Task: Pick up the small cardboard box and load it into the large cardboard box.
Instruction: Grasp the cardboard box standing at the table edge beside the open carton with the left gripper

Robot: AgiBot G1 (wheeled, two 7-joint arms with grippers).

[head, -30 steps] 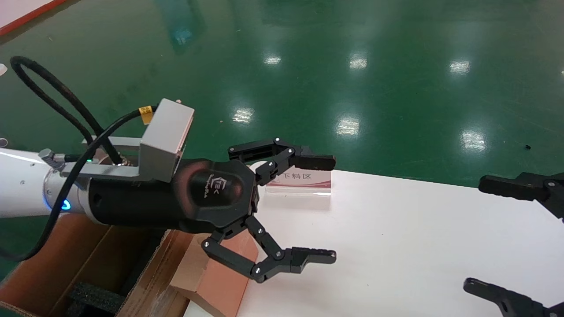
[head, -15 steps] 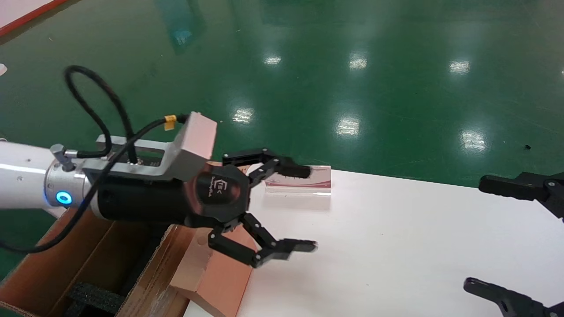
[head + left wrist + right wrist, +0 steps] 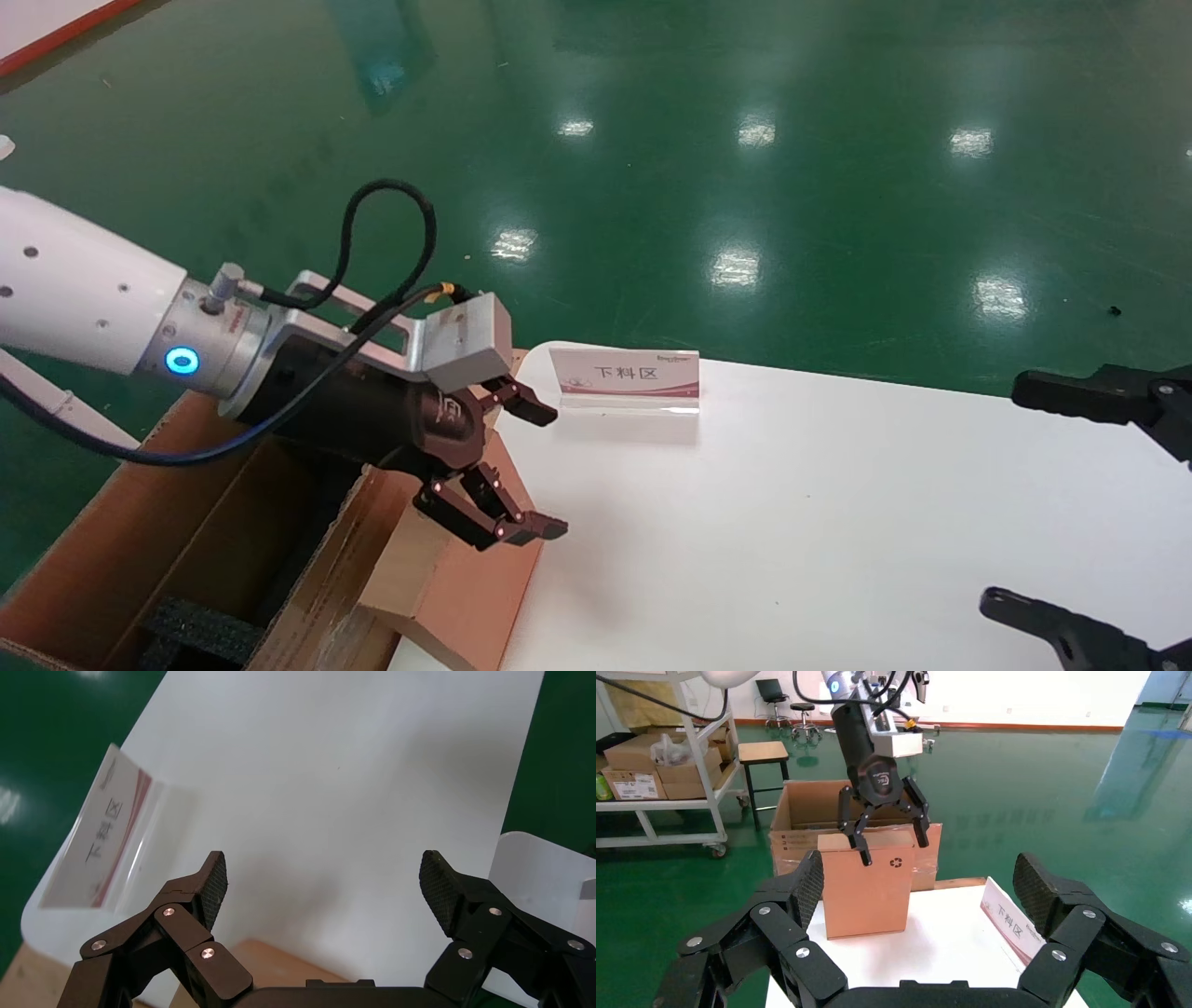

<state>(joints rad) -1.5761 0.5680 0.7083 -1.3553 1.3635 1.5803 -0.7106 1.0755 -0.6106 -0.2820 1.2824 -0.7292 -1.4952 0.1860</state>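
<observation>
Change since earlier frame: left gripper (image 3: 535, 471) has drawn back from over the tabletop toward the small box and dropped lower, wrist now angled downward; right gripper and boxes unchanged.
Right gripper (image 3: 1071, 503): nearest item, parked at the right edge of the tabletop (image 3: 838, 522); jaws spread wide, holding nothing; its own camera shows the fingers (image 3: 807, 885) apart.
Small cardboard box (image 3: 466, 578): flat reddish-brown slab with paler tan narrow edges, standing upright on edge at the left end of the tabletop; black recycling mark on the broad face in the right wrist view (image 3: 866, 888); stands just beside the large carton's wall, contact between the two cannot be told.
Left gripper: over the top edge of the small cardboard box, jaws spread, both fingers reaching past the slab's top toward the tabletop; fingers (image 3: 211, 881) wide apart in its own camera; gripping nothing; contact with the box not discernible.
Large cardboard box (image 3: 149, 531): long deep brown carton on the green floor (image 3: 745, 140), left of the tabletop, open at the top; black foam block (image 3: 200, 629) visible inside.
Sign card (image 3: 624, 373): white with a red band and printed characters, in a clear stand at the tabletop's far left corner, beyond the left gripper.
</observation>
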